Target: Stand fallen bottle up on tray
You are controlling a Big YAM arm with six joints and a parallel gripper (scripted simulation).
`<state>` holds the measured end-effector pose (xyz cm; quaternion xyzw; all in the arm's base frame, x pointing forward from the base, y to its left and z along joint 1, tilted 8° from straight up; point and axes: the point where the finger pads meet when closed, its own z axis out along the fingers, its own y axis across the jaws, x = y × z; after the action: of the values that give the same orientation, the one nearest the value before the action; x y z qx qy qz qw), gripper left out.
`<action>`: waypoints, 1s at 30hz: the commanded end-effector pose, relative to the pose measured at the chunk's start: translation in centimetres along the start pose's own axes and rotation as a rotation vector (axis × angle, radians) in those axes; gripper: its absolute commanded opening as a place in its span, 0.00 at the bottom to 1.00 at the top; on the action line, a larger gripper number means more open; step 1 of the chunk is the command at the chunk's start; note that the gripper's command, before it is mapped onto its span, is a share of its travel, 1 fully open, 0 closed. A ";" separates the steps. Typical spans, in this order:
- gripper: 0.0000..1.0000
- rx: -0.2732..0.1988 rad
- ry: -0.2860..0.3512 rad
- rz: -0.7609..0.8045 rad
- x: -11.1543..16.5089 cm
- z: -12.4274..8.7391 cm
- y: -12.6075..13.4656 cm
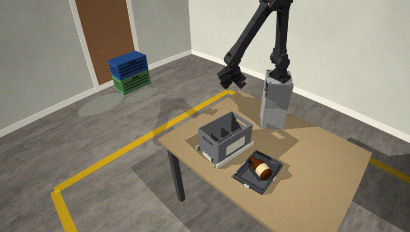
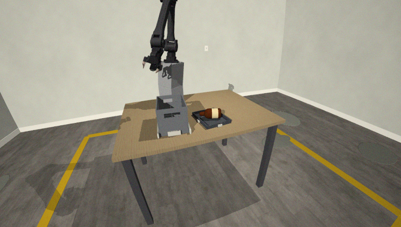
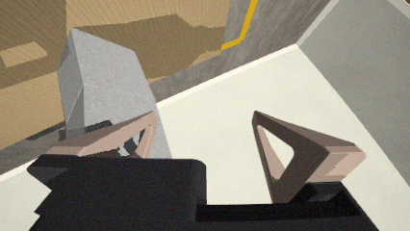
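On the dark tray beside the empty crate, a toppled bottle.

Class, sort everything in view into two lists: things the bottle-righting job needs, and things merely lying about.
Needed: bottle lying on its side; tray under it; open gripper, holding nothing.

Lying about: crate; stacked blue bin and green bin by the door.

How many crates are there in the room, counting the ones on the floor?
3. An open grey divided crate stands on the wooden table beside the tray. A blue slatted crate sits stacked on a green slatted crate on the floor by the brown door. Others may lie out of view.
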<state>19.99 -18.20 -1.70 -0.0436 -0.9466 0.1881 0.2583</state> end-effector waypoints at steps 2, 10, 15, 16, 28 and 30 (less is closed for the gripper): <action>1.00 0.007 -0.106 -0.100 -4.4 -1.8 1.5; 1.00 -0.012 -0.342 -0.427 -12.0 -5.5 9.8; 1.00 -0.015 -0.455 -0.597 -14.8 -7.4 14.7; 1.00 -0.016 -0.478 -0.631 -15.3 -7.8 15.7; 1.00 -0.009 -0.760 -1.091 -18.8 -12.4 30.0; 1.00 -0.009 -0.760 -1.091 -18.8 -12.4 30.0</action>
<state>40.27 9.23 -11.66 0.4735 -0.8802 0.0274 -0.0177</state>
